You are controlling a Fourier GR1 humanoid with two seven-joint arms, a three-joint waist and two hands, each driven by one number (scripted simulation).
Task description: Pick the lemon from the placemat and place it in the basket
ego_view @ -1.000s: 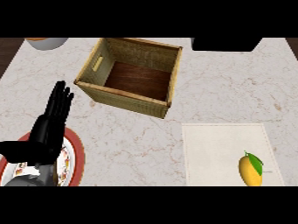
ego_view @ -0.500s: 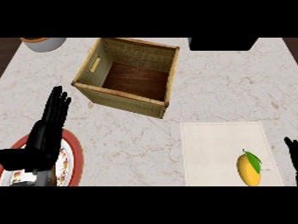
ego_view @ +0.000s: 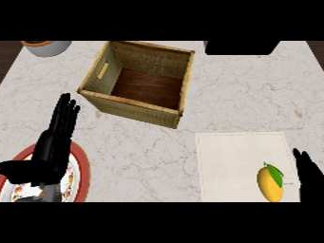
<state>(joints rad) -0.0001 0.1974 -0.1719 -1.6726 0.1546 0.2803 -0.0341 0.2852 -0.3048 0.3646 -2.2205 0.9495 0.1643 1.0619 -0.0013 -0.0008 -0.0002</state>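
Your lemon [ego_view: 270,182] lies on the placemat [ego_view: 234,161] near its lower right corner, and your right hand [ego_view: 311,179] stands just beside it at the view's right edge, fingers [ego_view: 299,159] straight and released, holding nothing. Watch the approach: coming in from the side, those fingers could nudge the rounded fruit and roll it off the mat along the desk [ego_view: 248,104]. The basket [ego_view: 139,83] sits well apart, up and to the left, so clipping its near rim is a risk in carrying. Your left hand [ego_view: 49,149] rests open over the plate [ego_view: 80,166].
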